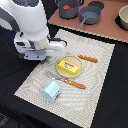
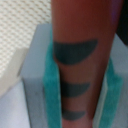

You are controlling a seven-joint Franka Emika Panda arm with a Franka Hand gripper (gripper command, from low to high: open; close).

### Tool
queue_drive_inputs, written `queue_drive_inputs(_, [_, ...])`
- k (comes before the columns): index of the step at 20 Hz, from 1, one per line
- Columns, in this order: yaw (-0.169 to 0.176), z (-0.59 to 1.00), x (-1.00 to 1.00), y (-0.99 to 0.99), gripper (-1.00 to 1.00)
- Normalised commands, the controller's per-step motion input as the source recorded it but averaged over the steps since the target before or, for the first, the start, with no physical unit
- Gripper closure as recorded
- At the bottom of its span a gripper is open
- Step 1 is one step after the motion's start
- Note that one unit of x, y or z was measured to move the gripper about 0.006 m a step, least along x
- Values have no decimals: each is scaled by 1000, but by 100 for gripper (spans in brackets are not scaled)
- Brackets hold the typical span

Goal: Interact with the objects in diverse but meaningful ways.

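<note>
While hand clamps sausage, mat edge open.

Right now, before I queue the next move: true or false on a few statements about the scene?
1. The yellow packet lies on the round plate. True.
2. The red tomato sits on the placemat. False: it is in the grey pot on the wooden board.
3. The pincer grips a brown sausage between its teal pads. True, by the wrist view.
4. The light blue cup stands on the plate. False: it is on the placemat, off the plate, nearer the mat's edge.
</note>
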Motion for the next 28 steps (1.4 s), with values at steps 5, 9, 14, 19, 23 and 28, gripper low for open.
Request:
queue_drive_inputs(5, [-14,994,641,583,100])
queue_drive_inputs(9, [0,757,686,567,100])
queue_drive_inputs(14, [0,561,631,538,100])
queue_drive_inputs(19, [0,502,602,530,100])
queue_drive_inputs(23, [-2,488,634,547,100])
queue_drive_inputs(28, [-8,445,635,542,100])
